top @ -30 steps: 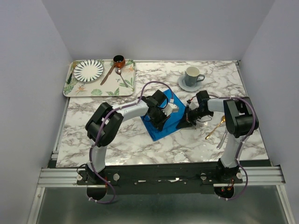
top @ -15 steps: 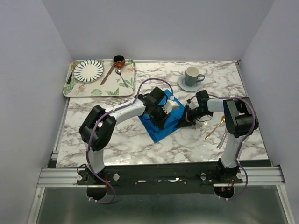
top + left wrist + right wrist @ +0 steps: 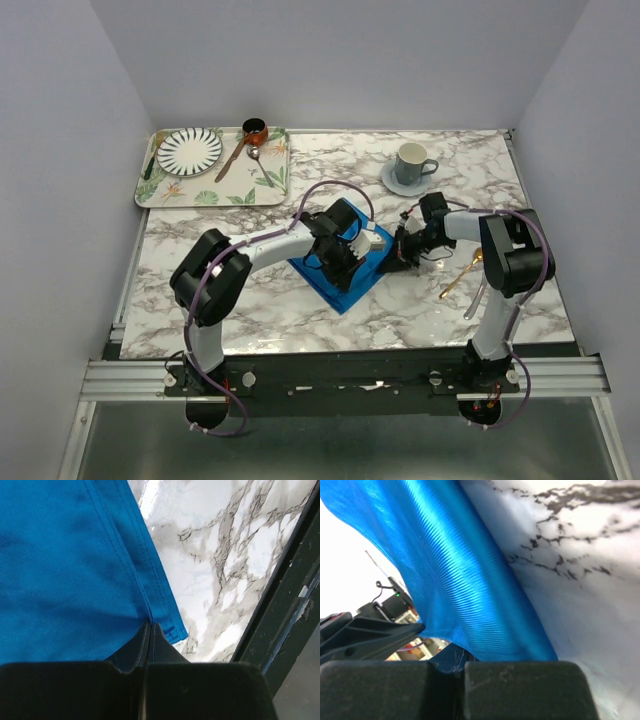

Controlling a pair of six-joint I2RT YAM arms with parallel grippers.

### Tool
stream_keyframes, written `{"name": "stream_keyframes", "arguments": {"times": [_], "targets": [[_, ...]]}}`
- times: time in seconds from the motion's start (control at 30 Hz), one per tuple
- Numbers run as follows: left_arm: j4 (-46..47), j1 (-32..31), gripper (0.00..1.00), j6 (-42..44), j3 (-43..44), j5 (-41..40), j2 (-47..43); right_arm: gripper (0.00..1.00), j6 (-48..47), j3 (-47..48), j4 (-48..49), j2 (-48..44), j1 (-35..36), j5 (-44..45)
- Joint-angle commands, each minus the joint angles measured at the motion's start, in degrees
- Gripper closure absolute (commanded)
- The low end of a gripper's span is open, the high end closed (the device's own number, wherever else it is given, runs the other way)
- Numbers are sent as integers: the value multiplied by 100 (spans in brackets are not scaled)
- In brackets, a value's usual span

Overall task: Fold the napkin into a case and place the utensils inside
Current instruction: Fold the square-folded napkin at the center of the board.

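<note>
The blue napkin lies partly lifted and folded over at the middle of the marble table. My left gripper is shut on it, its closed tips pinching the hemmed edge of the napkin. My right gripper holds the cloth's right side. In the right wrist view the napkin rises from the shut gripper in a taut sheet. The utensils lie to the right: a gold spoon and a silver piece partly behind the right arm.
A leaf-patterned tray at the back left carries a striped plate, a brown-handled spoon and a small brown pot. A grey cup on a saucer stands at the back right. The table's near edge rail is close to the left gripper.
The left gripper has moved only a little, and the blue patch now looks about the same size and sits slightly further left. The right gripper has barely shifted.
</note>
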Motion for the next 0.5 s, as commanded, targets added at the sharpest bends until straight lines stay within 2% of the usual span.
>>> {"name": "stream_keyframes", "arguments": {"times": [0.0,0.1,0.23,0.47], "targets": [[46,-3,100,50,-184,109,263,97,-223,-105,-233,-561,-13,335],[186,14,100,-91,-184,214,413,93,-118,-367,-269,-1141,-13,291],[310,58,100,-389,-44,478,720,89,540,-833,56,-1678,-22,413],[398,137,100,-785,439,786,1239,90,480,-748,250,-1354,-328,440]]}}
